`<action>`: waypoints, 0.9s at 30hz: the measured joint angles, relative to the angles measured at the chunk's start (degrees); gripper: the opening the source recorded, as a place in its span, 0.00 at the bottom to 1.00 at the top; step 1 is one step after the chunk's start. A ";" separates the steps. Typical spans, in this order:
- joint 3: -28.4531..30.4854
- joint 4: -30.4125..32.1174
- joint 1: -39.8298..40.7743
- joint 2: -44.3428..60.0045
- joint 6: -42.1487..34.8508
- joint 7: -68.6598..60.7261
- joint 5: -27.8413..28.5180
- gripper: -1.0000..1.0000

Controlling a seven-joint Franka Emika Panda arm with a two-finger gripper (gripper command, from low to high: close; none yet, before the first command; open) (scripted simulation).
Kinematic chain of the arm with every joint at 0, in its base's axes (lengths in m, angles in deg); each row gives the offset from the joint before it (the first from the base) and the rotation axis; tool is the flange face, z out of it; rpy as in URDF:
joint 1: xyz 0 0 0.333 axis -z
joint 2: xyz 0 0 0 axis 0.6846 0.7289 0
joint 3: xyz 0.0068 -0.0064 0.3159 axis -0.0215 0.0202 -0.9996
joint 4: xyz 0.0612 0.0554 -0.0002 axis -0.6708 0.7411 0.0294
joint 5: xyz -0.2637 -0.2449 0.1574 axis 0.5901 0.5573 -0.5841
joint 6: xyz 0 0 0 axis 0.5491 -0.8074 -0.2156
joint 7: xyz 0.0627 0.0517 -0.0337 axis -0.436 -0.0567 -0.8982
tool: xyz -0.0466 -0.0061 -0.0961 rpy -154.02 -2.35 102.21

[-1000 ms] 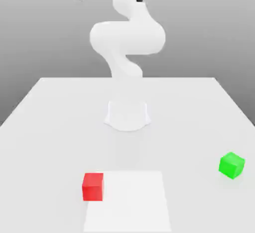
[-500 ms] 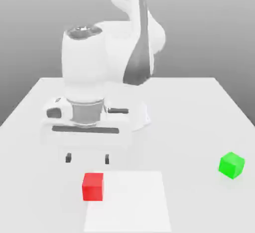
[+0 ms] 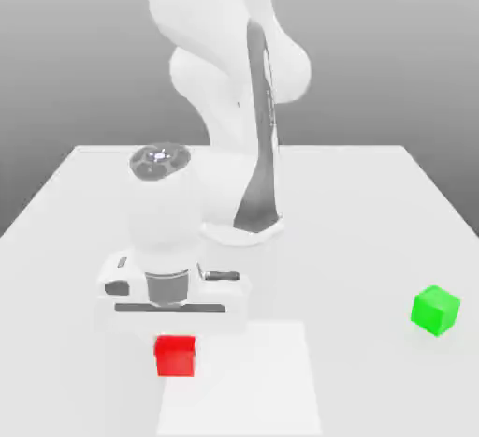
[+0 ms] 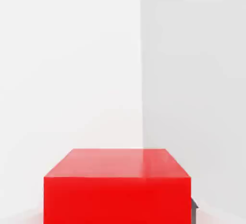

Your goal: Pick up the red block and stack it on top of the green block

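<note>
One small matte red cube [image 3: 175, 356] sits near the exterior view's left, the gripper [image 3: 174, 334] low over it, fingers clamped on its sides — ready for lifting toward the matte green cube [image 3: 435, 310], well apart right.

A simulated test scene: a plain white matte tabletop [image 3: 374, 201] before an empty, featureless grey gradient backdrop [image 3: 402, 51].

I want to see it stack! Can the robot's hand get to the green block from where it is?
Probably yes. The hand sits over the red block, and only a flat white square and bare table lie between it and the green block.
</note>
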 joint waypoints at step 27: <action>-17.92 -2.80 -36.89 -12.44 -15.06 58.76 2.49 0.00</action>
